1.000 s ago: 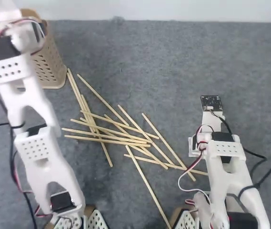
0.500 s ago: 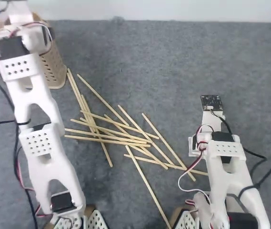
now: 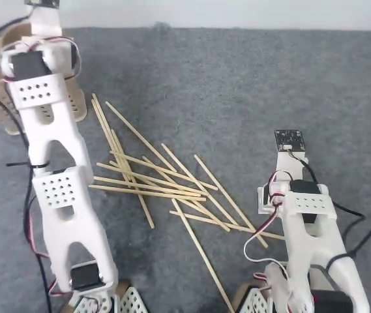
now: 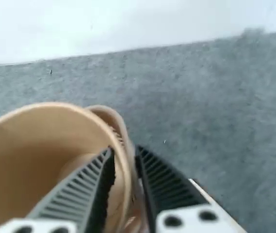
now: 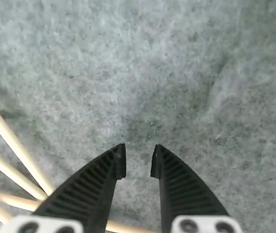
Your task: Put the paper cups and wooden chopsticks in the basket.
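Left gripper: clenched on the rim of the basket, one finger inside and one outside. It hangs at the far left of the worktop.
Right gripper: fingers slightly parted with nothing between them, low over bare grey cover at the near right.
Scatter: wooden chopsticks lie criss-crossed mid-worktop, their farthest ends just beside the basket's foot.
Step in hand: probably shifting the basket.
Next move: carry the basket on. A grip on the rim alone may let the basket tilt.
Edges: the basket stands near the far edge of the grey cover, with little room beyond.
Open room: a wide bare stretch at the far right.
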You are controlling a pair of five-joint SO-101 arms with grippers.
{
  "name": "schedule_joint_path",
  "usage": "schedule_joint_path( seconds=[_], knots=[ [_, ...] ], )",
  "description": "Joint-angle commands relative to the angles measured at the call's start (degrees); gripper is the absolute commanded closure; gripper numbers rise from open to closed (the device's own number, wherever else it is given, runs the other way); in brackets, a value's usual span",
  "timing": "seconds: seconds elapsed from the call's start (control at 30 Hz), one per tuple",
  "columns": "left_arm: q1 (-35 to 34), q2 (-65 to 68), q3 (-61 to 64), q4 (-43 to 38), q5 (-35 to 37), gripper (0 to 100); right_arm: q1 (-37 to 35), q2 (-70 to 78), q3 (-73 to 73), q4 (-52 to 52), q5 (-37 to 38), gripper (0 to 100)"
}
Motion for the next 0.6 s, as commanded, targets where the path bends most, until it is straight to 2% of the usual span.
schedule_joint_path(
  seconds=[0.0,0.13,0.23,0.43,0.57],
  knots=[
    [0.4,2.7,-4.0,2.1,1.8,99,-0.6,-1.3,0.4,-1.2,-0.8,89.7],
    [2.1,2.7,-11.9,4.4,3.9,99,-0.6,-1.3,0.4,-1.2,-0.9,89.7],
    [3.8,0.3,-11.6,4.2,4.3,99,-0.5,-1.3,0.4,-1.2,-0.9,89.7],
    [3.7,-6.4,-11.6,-0.8,22.6,99,-0.5,-1.3,0.4,-1.2,-0.9,89.8],
    [5.4,-10.0,-11.6,-1.4,27.6,99,-0.4,-1.3,0.4,-1.2,-0.9,89.8]
  ],
)
